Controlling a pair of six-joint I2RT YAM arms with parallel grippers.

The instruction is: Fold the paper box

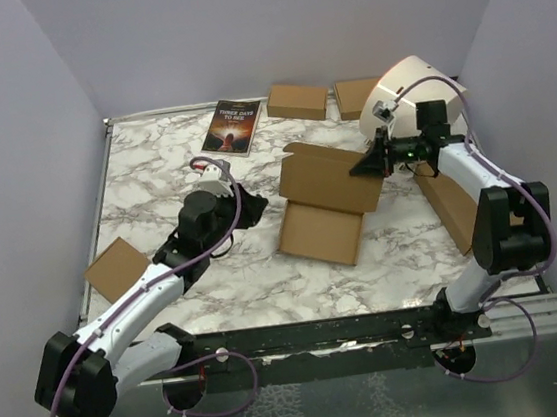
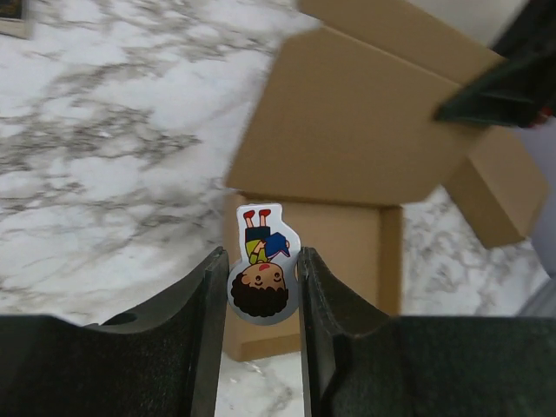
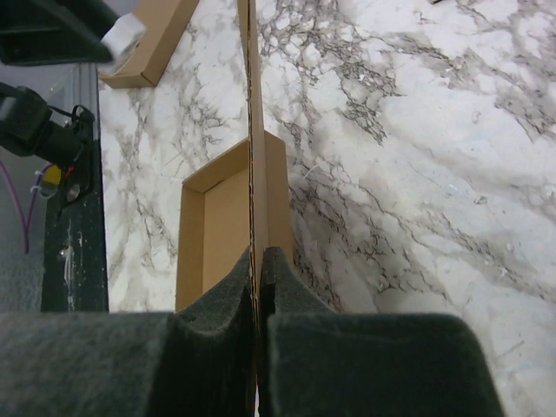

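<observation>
The paper box (image 1: 319,232) is brown cardboard in the table's middle. Its shallow tray lies flat and its lid panel (image 1: 334,179) stands raised behind it. My right gripper (image 1: 366,165) is shut on the lid's right edge; in the right wrist view the panel (image 3: 253,104) runs edge-on between the closed fingers (image 3: 241,287), with the tray (image 3: 213,234) below. My left gripper (image 1: 251,208) sits just left of the box, apart from it. It holds a small cartoon-boy sticker (image 2: 263,261) between its fingers, facing the tray (image 2: 347,252) and lid (image 2: 347,122).
A book (image 1: 232,126) lies at the back. Small brown boxes sit at the back (image 1: 296,101) (image 1: 356,97) and at the left edge (image 1: 117,267). A flat brown box (image 1: 449,207) lies under the right arm. A white dome (image 1: 410,85) stands back right.
</observation>
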